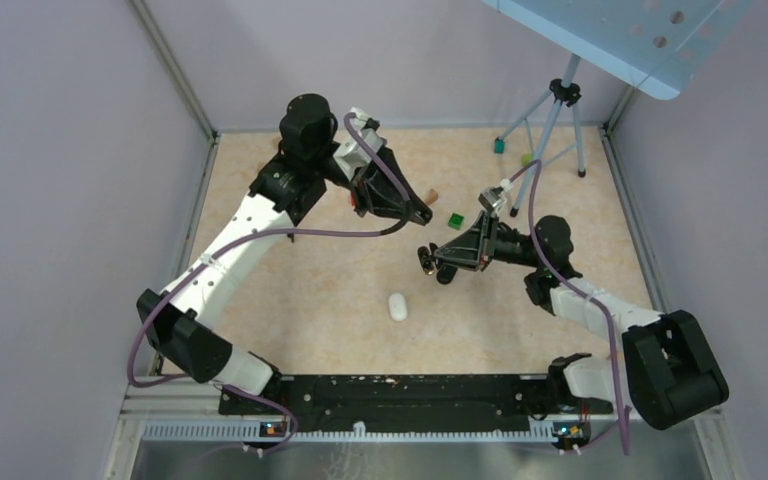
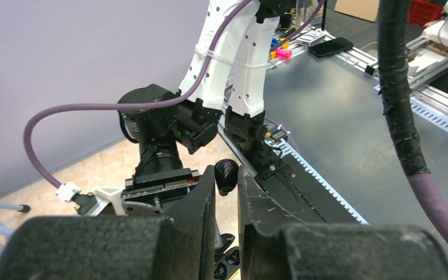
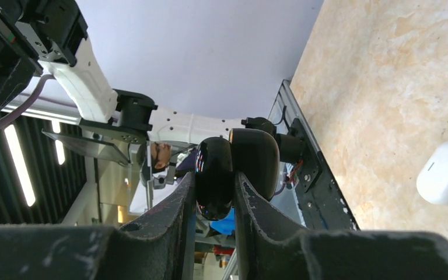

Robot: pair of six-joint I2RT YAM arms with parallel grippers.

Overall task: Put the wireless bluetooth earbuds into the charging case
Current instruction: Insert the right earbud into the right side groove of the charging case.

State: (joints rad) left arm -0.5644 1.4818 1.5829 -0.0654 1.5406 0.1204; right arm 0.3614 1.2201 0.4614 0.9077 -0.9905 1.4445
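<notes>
Transport is your step: left fingers (image 2: 201, 204) clamp one black earbud (image 2: 226, 174), right fingers (image 3: 178, 210) clamp the open black charging case, both above the desk (image 1: 310, 300) where a white object lies near, so next you must align the bud with the open case.

Beige stone-patterned worktop (image 1: 340, 300), smooth and matt. Lower right of the right wrist view: a white object of smooth, faintly shiny plastic. The black earbud (image 3: 251, 157) is mirror-glossy plastic; the black charging case looks glossy too. The right claw (image 3: 214, 178) has 2 fingers (image 3: 163, 224) of matt, grainy black plastic.
</notes>
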